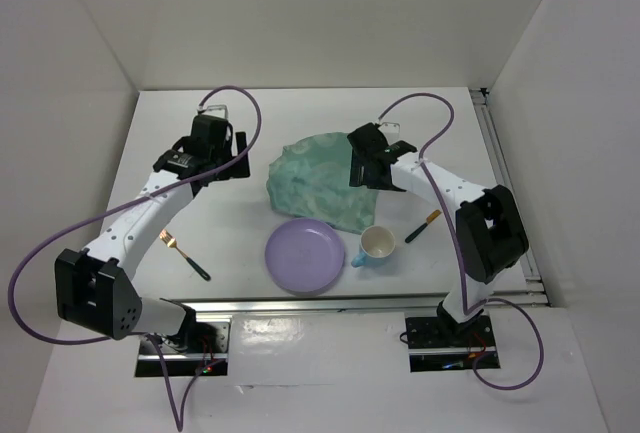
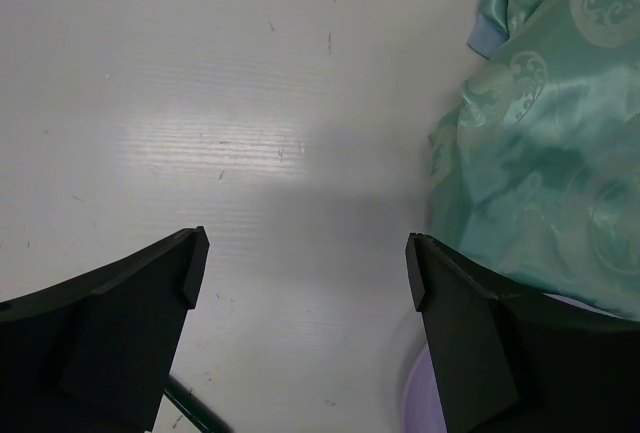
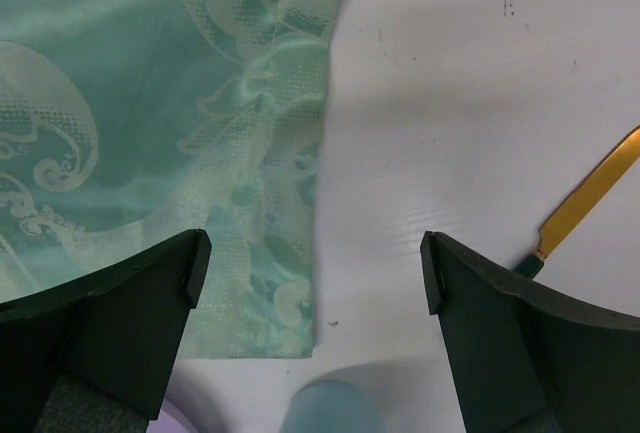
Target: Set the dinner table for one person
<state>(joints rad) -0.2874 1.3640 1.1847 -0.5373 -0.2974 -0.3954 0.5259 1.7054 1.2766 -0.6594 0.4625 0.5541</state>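
The white dinner table carries a crumpled teal-green patterned cloth, a lilac plate, a pale blue cup, a gold fork with a dark handle and a gold knife with a dark handle. My left gripper is open and empty, left of the cloth. My right gripper is open and empty, over the cloth's right edge; the cup's rim and the knife show in the right wrist view.
White walls enclose the table on three sides. A metal rail runs along the table's right edge. The plate's rim and the fork's handle show at the bottom of the left wrist view.
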